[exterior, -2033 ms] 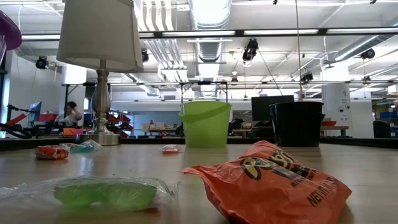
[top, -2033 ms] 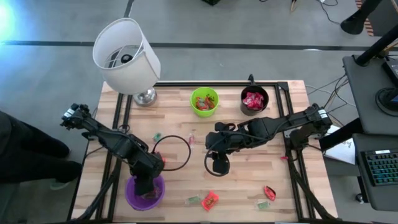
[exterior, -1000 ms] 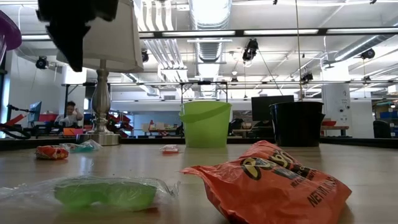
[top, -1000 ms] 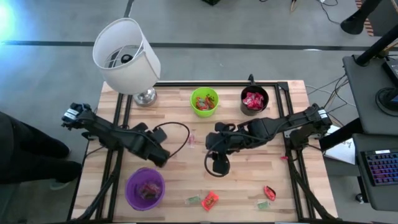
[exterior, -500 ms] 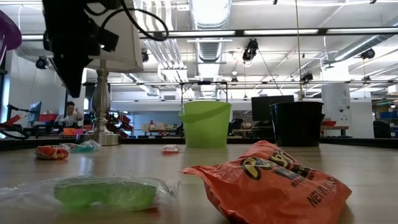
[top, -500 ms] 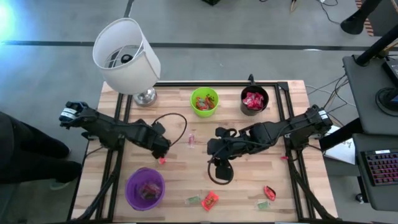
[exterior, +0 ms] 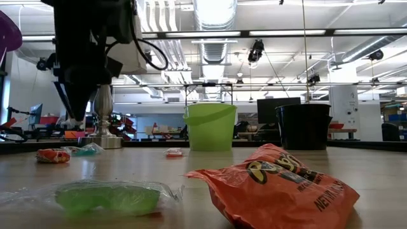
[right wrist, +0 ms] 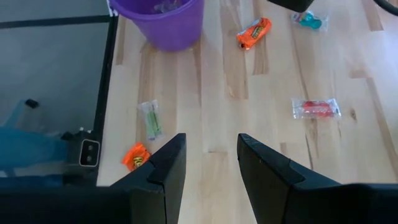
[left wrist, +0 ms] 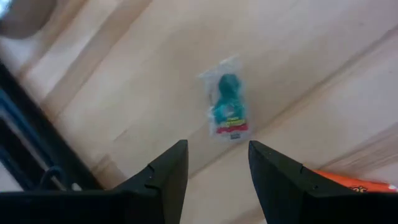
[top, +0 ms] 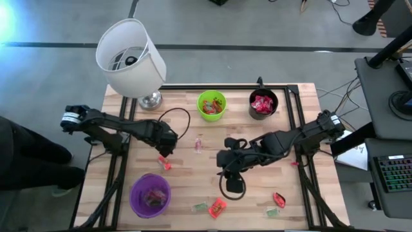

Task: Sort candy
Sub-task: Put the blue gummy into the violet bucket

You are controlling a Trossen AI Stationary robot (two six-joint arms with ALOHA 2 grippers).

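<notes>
L gripper [top: 167, 145] is hovering open & empty right over the teal candy [left wrist: 227, 106] at bench [top: 257, 206] centre-left; wrapper's long axis is lying between its fingers. R gripper [top: 226, 169], also open/empty, is waiting farther right.

Robotics lab in an open industrial hall. Low view: exposed ducts [exterior: 213, 16], strip lights, cables hanging from ceiling, a seated person [exterior: 71, 117] at far desks with monitors. High view: wooden table [top: 257, 193] on black frame, grey concrete floor, side desk with keyboard [top: 393, 174] and cables.
</notes>
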